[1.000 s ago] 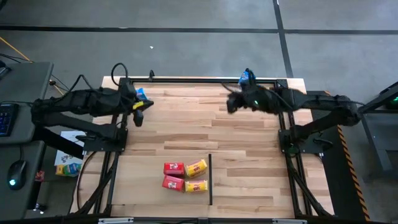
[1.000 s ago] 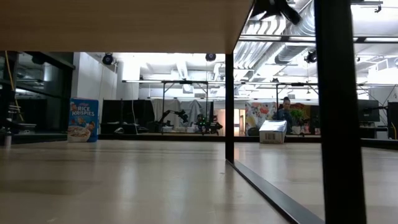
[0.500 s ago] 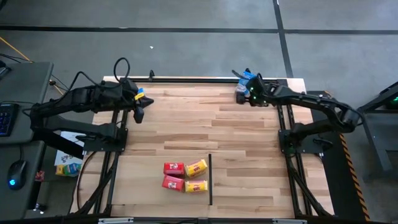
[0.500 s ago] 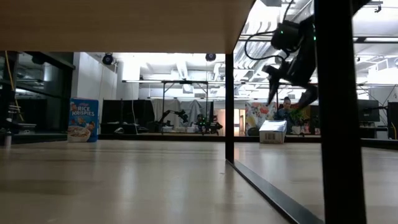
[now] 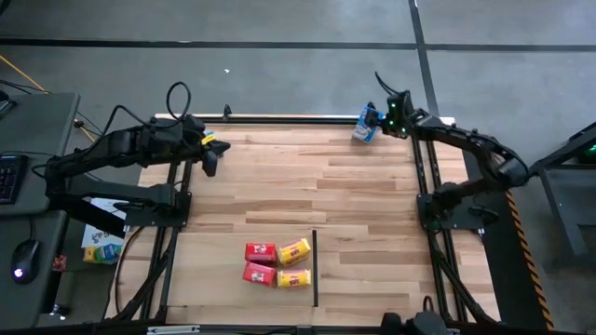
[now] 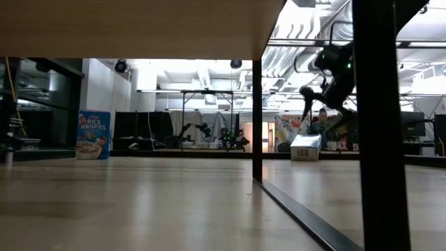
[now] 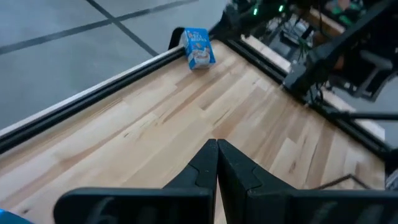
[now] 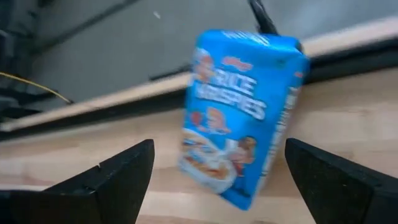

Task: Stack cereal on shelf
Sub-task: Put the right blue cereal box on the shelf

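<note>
A blue cereal carton (image 8: 239, 118) lies tilted on its back, its top end propped on the far rail, near the far right corner (image 5: 365, 127) (image 7: 198, 48). My right gripper (image 8: 219, 149) (image 5: 384, 122) is open just to its right, fingers apart on either side of it, touching nothing. My left gripper (image 7: 217, 149) (image 5: 209, 165) is shut and empty at the far left. A second blue carton (image 6: 93, 134) (image 5: 213, 140) stands by the left wrist. Two red cartons (image 5: 259, 261) and two yellow ones (image 5: 293, 264) lie near the front. The shelf board (image 6: 132, 28) spans the top of the low view.
A black rail (image 5: 289, 118) runs along the table's far edge. A thin black strip (image 5: 316, 268) stands right of the red and yellow cartons. Black posts (image 6: 257, 118) (image 6: 376, 125) carry the board. A pale box (image 6: 305, 148) shows below my right gripper in the low view.
My right gripper has moved toward the table's far right corner and come down into the low view. It now sits just right of the blue carton by the far rail. The red and yellow cartons have not moved.
</note>
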### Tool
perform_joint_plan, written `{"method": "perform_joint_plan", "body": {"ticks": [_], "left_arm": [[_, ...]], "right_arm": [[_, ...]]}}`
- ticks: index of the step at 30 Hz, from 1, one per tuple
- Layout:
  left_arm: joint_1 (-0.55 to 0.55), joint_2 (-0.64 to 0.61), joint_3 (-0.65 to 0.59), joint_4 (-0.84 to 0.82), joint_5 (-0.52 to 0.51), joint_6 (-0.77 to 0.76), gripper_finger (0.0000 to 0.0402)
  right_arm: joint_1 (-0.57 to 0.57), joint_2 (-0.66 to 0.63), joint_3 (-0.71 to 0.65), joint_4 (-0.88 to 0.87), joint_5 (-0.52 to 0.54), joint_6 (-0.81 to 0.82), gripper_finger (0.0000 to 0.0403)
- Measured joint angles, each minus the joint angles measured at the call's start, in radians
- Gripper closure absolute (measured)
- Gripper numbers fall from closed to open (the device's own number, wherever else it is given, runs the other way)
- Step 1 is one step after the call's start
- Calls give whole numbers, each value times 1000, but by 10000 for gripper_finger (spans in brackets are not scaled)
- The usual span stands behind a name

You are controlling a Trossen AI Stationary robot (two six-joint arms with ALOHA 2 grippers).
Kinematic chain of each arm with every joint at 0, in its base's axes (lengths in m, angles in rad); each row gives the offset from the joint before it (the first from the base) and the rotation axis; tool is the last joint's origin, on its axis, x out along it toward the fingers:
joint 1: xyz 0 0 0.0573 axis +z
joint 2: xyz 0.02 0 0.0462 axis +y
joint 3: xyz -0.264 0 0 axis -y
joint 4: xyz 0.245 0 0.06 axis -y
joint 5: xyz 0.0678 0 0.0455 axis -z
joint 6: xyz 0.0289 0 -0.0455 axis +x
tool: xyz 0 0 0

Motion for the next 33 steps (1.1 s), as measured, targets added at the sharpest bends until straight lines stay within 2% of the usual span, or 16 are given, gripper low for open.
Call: {"method": "perform_joint_plan", "body": {"ticks": [3, 7, 10, 17, 21, 26, 33], "left_arm": [[0, 0, 0, 28, -11, -29, 401], [0, 0, 0, 44, -11, -39, 401], [0, 0, 0, 43, -11, -38, 401], [-1, 0, 0, 43, -12, -20, 401], [-1, 0, 0, 43, -12, 9, 401], [-1, 0, 0, 43, -12, 31, 401], [-1, 0, 0, 43, -12, 31, 401]], "right_arm": [[-26, 47, 6, -7, -21, -29, 49], [-29, 77, 9, 4, 43, -33, 49], [-30, 109, 9, 60, 50, -32, 49], [-35, 183, 9, 93, 50, 34, 51], [-34, 201, 9, 103, 44, 55, 70], [-34, 201, 9, 106, 51, 85, 141], [-34, 193, 10, 105, 42, 83, 306]]}}
